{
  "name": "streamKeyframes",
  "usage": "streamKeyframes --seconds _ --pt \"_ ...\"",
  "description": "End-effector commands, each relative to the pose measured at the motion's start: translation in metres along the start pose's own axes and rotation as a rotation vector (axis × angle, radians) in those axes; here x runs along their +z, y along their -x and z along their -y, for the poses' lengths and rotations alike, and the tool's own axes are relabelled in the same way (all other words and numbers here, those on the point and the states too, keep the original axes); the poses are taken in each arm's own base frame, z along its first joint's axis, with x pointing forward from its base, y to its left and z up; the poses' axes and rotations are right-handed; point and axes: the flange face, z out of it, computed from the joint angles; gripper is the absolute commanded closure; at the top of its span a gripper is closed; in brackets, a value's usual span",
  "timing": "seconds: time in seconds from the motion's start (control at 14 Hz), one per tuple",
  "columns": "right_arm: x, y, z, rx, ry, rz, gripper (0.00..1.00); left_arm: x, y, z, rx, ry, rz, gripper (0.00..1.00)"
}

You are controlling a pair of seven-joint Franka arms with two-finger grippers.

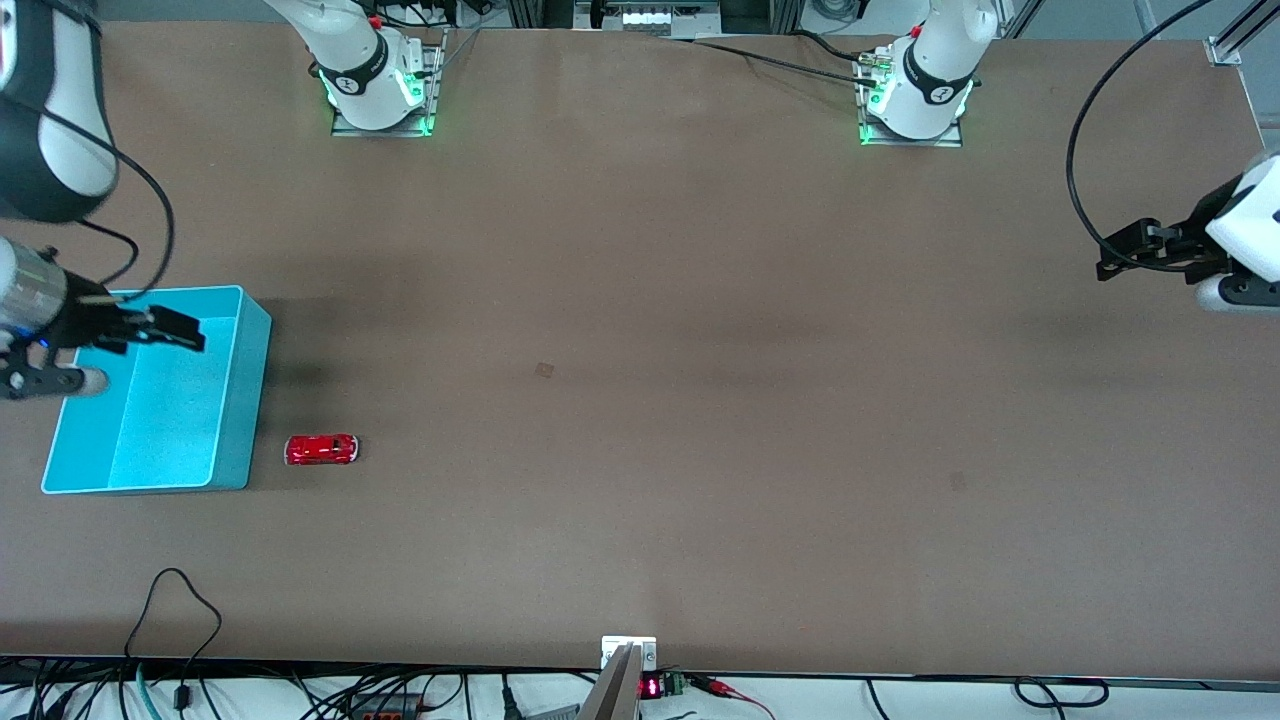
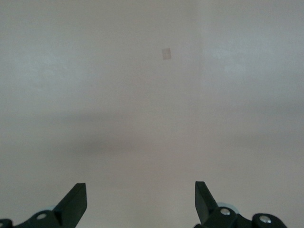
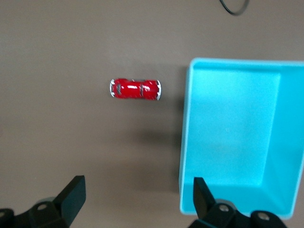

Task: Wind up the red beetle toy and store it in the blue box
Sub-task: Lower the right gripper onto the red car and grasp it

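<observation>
The red beetle toy (image 1: 321,449) lies on the table beside the blue box (image 1: 225,405), toward the left arm's end of it and near the box's corner closest to the front camera. The box is open and empty. My right gripper (image 1: 178,329) is open and empty, up in the air over the box's rim. In the right wrist view the toy (image 3: 135,89) and the box (image 3: 237,137) both show past the open gripper (image 3: 137,194). My left gripper (image 1: 1110,252) is open and empty over bare table at the left arm's end, and waits (image 2: 141,199).
A small pale mark (image 1: 544,370) lies on the brown table near its middle, also in the left wrist view (image 2: 166,53). Cables and a small device (image 1: 640,685) line the table edge nearest the front camera. The arm bases (image 1: 380,85) stand at the edge farthest from it.
</observation>
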Motion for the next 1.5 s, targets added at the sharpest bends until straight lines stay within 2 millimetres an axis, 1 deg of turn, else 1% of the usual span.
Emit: streamKeyframes --seconds 0.0,0.07,0.14,0.29,0.36,0.43,0.5,0.79,1.0,1.29,1.43 --pt "0.034 -0.043 0.025 -0.135 0.01 -0.041 0.0 -0.003 0.015 -0.01 -0.039 0.028 -0.023 0.0" --pt "0.046 -0.052 0.038 -0.19 0.016 -0.057 0.0 -0.001 0.016 -0.01 -0.037 0.028 -0.006 0.0" --pt "0.06 -0.058 0.048 -0.243 0.021 -0.058 0.0 -0.004 0.018 -0.01 -0.032 0.018 0.009 0.0" --pt "0.093 -0.068 0.049 -0.331 0.023 -0.051 0.0 -0.006 0.012 -0.02 -0.014 0.014 0.014 0.0" --pt "0.113 -0.072 0.049 -0.381 0.022 -0.041 0.0 -0.011 0.011 -0.021 -0.011 0.013 0.008 0.0" --pt "0.13 -0.076 0.047 -0.439 0.024 -0.037 0.0 -0.011 0.013 -0.022 -0.014 0.013 0.021 0.0" --pt "0.142 -0.078 0.045 -0.521 0.026 -0.038 0.0 -0.012 0.014 -0.022 -0.017 0.013 0.026 0.0" --pt "0.18 -0.081 0.041 -0.866 0.021 0.002 0.0 -0.012 0.014 -0.022 -0.017 0.013 0.024 0.0" --pt "0.197 -0.096 0.028 -1.13 0.085 -0.072 0.0 -0.013 0.013 -0.024 -0.012 0.013 0.023 0.0" --pt "0.22 -0.097 0.029 -1.299 0.089 -0.054 0.0 -0.013 0.013 -0.024 -0.014 0.013 0.023 0.0" --pt "0.227 -0.096 0.03 -1.33 0.076 -0.041 0.0 -0.013 0.013 -0.024 -0.014 0.013 0.023 0.0"
